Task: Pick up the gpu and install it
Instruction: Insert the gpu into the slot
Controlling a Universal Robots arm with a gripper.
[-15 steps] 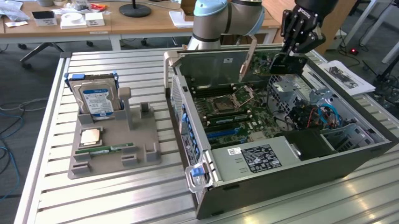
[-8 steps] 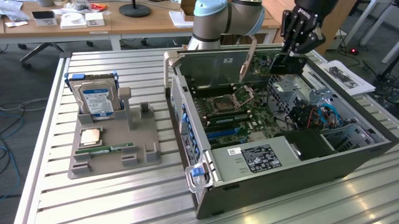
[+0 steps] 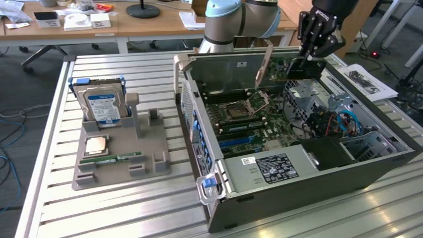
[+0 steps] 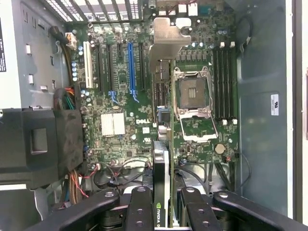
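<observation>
Your gripper (image 3: 308, 55) is clamped on the gpu (image 3: 290, 69), holding it on edge above the open case (image 3: 370, 163) so its connector edge faces the motherboard (image 4: 120, 96). In the wrist view it hangs between the blue slot (image 4: 130, 67) and the CPU socket (image 4: 192, 96) (bracket toward the rear grille). Loose cables (image 4: 115, 171) crowd the board nearby, and the hard drive (image 3: 102, 106) stands well apart.

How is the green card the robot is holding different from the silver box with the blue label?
The gpu hangs in the robot's hand above the open computer case; the hard drive sits in the gray holder. The gpu is a thin green board; the hard drive is a thicker silver block with a blue label. Both are rectangular and stand on edge.
</observation>
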